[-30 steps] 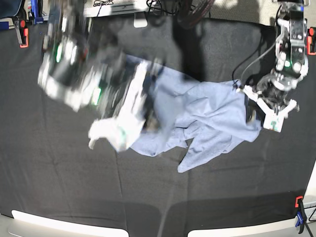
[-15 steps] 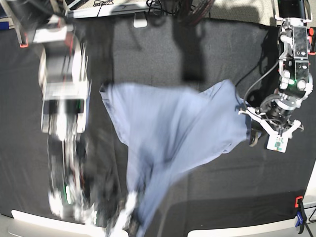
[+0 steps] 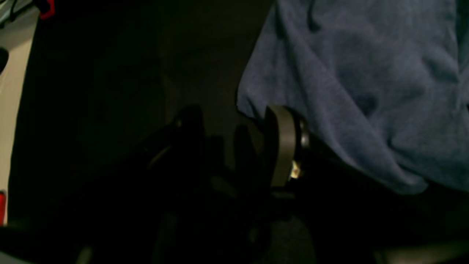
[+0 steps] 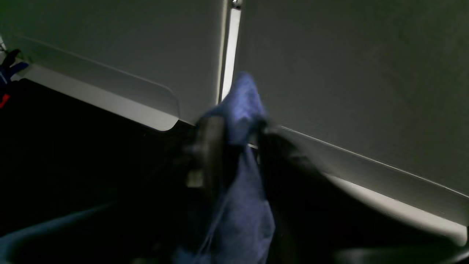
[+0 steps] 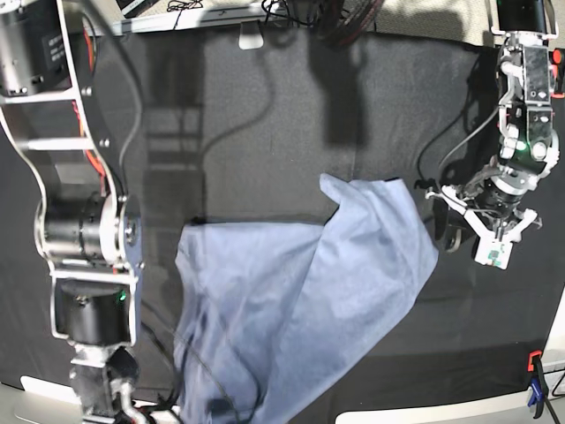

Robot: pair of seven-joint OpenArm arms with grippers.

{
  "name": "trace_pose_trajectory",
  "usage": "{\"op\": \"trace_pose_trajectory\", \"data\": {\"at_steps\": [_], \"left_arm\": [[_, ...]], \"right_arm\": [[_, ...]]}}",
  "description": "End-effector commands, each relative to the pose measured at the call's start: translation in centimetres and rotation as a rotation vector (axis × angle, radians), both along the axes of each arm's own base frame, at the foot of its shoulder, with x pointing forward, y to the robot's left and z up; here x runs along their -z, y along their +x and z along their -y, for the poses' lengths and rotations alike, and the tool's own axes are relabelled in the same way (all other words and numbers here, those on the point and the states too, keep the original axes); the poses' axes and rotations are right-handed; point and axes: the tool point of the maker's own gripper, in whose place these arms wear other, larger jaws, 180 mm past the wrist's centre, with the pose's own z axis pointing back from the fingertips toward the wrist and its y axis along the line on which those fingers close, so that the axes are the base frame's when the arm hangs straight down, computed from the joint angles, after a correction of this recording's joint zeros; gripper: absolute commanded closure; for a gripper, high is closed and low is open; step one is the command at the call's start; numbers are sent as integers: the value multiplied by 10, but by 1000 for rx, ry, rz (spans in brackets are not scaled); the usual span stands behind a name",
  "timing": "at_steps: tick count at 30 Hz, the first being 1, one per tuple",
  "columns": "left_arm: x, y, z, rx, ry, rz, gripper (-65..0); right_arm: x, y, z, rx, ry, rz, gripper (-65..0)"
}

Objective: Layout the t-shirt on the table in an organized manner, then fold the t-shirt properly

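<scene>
Now right gripper (image 4: 234,146) opens, letting go of t-shirt (image 5: 300,309); left gripper (image 5: 472,234) beside it.

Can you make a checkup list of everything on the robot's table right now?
Surface: table, black cloth, faintly creased.
Job's things: t-shirt, blue-grey, spread but rumpled, one part folded over; lettering not seen.
Clutter: nothing seen.
Grippers: right gripper opening on t-shirt at the near edge; left gripper beside the shirt's edge, grip unclear.
Cables: black cable by the left arm.
Surroundings: clamp at the table edge.
</scene>
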Motion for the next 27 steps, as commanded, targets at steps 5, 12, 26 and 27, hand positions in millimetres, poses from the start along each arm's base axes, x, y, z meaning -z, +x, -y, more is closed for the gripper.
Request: {"op": "trace_pose_trajectory", "data": {"at_steps": [5, 12, 26, 27], "left_arm": [[-14, 6, -2, 0, 2, 47, -254], [4, -11, 1, 23, 4, -7, -254], [-9, -54, 85, 323, -61, 24, -254], [-9, -56, 93, 347, -67, 21, -254]], "right_arm": [[-43, 5, 4, 8, -4, 103, -354], [-24, 1, 4, 9, 9, -16, -341], [49, -55, 2, -149, -48, -136, -278], [58, -63, 4, -149, -59, -133, -278]]}}
